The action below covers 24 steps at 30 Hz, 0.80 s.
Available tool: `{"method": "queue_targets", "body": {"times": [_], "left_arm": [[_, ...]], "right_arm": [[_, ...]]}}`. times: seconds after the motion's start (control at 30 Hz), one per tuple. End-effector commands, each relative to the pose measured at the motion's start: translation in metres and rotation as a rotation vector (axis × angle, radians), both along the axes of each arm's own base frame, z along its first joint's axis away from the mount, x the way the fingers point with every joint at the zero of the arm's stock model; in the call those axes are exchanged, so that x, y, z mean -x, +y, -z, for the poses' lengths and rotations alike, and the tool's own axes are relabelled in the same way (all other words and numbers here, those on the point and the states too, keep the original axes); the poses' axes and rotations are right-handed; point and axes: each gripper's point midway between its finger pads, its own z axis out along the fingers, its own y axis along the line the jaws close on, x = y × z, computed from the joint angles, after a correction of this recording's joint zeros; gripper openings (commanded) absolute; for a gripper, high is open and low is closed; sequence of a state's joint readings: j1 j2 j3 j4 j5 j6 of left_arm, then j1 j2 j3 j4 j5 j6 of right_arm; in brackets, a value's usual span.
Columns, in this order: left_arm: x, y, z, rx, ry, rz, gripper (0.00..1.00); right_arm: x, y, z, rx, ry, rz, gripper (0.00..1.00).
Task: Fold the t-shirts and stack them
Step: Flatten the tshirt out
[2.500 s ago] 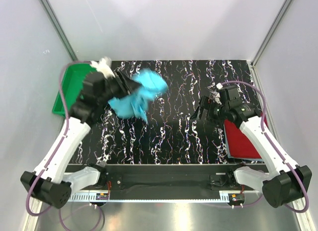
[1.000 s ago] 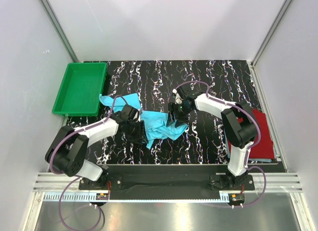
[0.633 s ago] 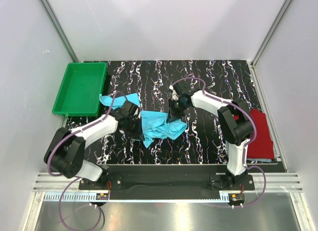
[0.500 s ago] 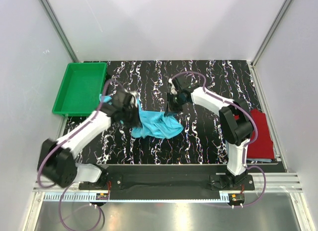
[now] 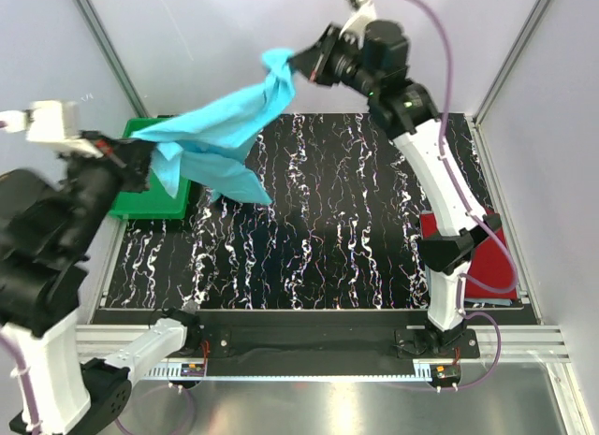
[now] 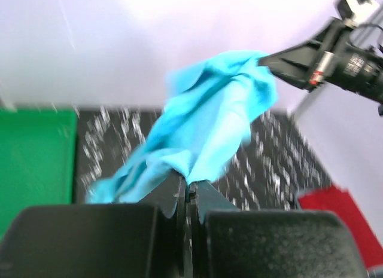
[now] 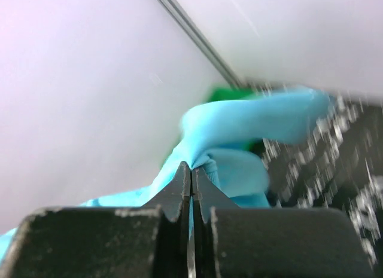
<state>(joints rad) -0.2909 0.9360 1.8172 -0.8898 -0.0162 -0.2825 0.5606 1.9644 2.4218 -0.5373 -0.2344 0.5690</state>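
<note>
The turquoise t-shirt [image 5: 220, 126] hangs stretched in the air above the back left of the table, pulled between both arms. My left gripper [image 5: 142, 159] is raised high at the left and shut on one end of the shirt [image 6: 203, 134]; its jaws [image 6: 189, 191] pinch the cloth. My right gripper [image 5: 301, 61] is up at the back centre, shut on the other end [image 7: 239, 140], with cloth pinched at its tips [image 7: 191, 167]. The dark red t-shirt [image 5: 482, 257] lies folded at the table's right edge, partly behind the right arm.
A green tray [image 5: 131, 196] sits at the back left corner, partly hidden by the left arm and the hanging shirt. The black marbled tabletop [image 5: 337, 220] lies below. White walls with metal posts [image 5: 108, 51] enclose the cell.
Both grippers closed on the turquoise shirt while it lay on the table, then lifted it high and pulled it apart; it now hangs stretched in the air.
</note>
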Motion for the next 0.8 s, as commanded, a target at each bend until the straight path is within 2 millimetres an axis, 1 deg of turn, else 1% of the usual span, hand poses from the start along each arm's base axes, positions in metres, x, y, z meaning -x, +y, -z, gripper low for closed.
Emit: {"method": "queue_targets", "body": {"times": [0.0, 0.03, 0.07, 0.1, 0.13, 0.17, 0.2, 0.27, 0.3, 0.33, 0.37, 0.4, 0.43, 0.47, 0.5, 0.53, 0.57, 0.63, 0.67, 0.7, 0.73, 0.77], "left_arm": [[0.027, 0.022, -0.043, -0.027, -0.135, -0.064, 0.00], [0.044, 0.027, -0.067, -0.006, -0.205, -0.065, 0.00], [0.051, 0.030, -0.076, -0.004, -0.225, -0.065, 0.00], [0.060, 0.033, -0.086, -0.002, -0.256, -0.067, 0.00], [0.075, 0.040, -0.105, 0.015, -0.310, -0.075, 0.00], [0.082, 0.044, -0.113, 0.023, -0.334, -0.082, 0.00], [0.093, 0.049, -0.123, 0.038, -0.372, -0.088, 0.00], [0.099, 0.052, -0.129, 0.045, -0.391, -0.087, 0.00], [0.101, 0.052, -0.131, 0.048, -0.398, -0.073, 0.00], [0.101, 0.050, -0.130, 0.049, -0.399, -0.064, 0.00], [0.101, 0.049, -0.130, 0.048, -0.398, -0.057, 0.00], [0.098, 0.047, -0.127, 0.039, -0.388, -0.051, 0.00], [0.096, 0.047, -0.126, 0.038, -0.385, -0.056, 0.00], [0.096, 0.049, -0.125, 0.040, -0.383, -0.064, 0.00], [0.094, 0.047, -0.123, 0.038, -0.378, -0.061, 0.00], [0.092, 0.047, -0.124, 0.037, -0.380, -0.061, 0.00], [0.091, 0.045, -0.124, 0.038, -0.380, -0.056, 0.00], [0.090, 0.039, -0.128, 0.050, -0.384, -0.023, 0.00], [0.090, 0.035, -0.129, 0.056, -0.387, -0.006, 0.00], [0.087, 0.023, -0.128, 0.070, -0.377, 0.048, 0.00], [0.087, 0.015, -0.134, 0.083, -0.393, 0.089, 0.00], [0.087, 0.004, -0.135, 0.087, -0.398, 0.147, 0.00]], "right_arm": [[0.003, -0.003, -0.068, -0.121, -0.160, 0.023, 0.00], [0.003, -0.001, -0.075, -0.140, -0.178, 0.018, 0.00], [-0.007, 0.005, -0.068, -0.150, -0.163, 0.018, 0.00], [-0.001, 0.003, -0.088, -0.188, -0.205, 0.008, 0.00], [-0.003, 0.005, -0.092, -0.209, -0.214, 0.007, 0.00], [-0.005, 0.009, -0.096, -0.243, -0.214, -0.003, 0.00], [-0.005, 0.011, -0.104, -0.276, -0.238, -0.014, 0.00], [-0.006, 0.017, -0.109, -0.333, -0.233, -0.035, 0.00], [-0.008, 0.020, -0.114, -0.369, -0.257, -0.049, 0.00], [-0.009, 0.021, -0.116, -0.395, -0.261, -0.053, 0.00], [-0.014, 0.026, -0.110, -0.425, -0.228, -0.053, 0.00], [-0.017, 0.025, -0.118, -0.466, -0.244, -0.044, 0.00], [-0.028, 0.033, -0.105, -0.476, -0.217, -0.040, 0.00], [-0.024, 0.031, -0.117, -0.533, -0.215, -0.052, 0.00], [-0.027, 0.033, -0.117, -0.556, -0.208, -0.052, 0.00], [-0.037, 0.041, -0.103, -0.560, -0.184, -0.051, 0.00], [-0.030, 0.040, -0.114, -0.591, -0.194, -0.062, 0.00], [-0.029, 0.039, -0.116, -0.595, -0.196, -0.057, 0.00], [-0.019, 0.031, -0.130, -0.588, -0.231, -0.055, 0.00], [-0.026, 0.032, -0.119, -0.555, -0.212, -0.035, 0.00], [-0.025, 0.028, -0.119, -0.534, -0.219, -0.023, 0.00], [-0.012, 0.015, -0.136, -0.525, -0.256, -0.012, 0.00]]}}
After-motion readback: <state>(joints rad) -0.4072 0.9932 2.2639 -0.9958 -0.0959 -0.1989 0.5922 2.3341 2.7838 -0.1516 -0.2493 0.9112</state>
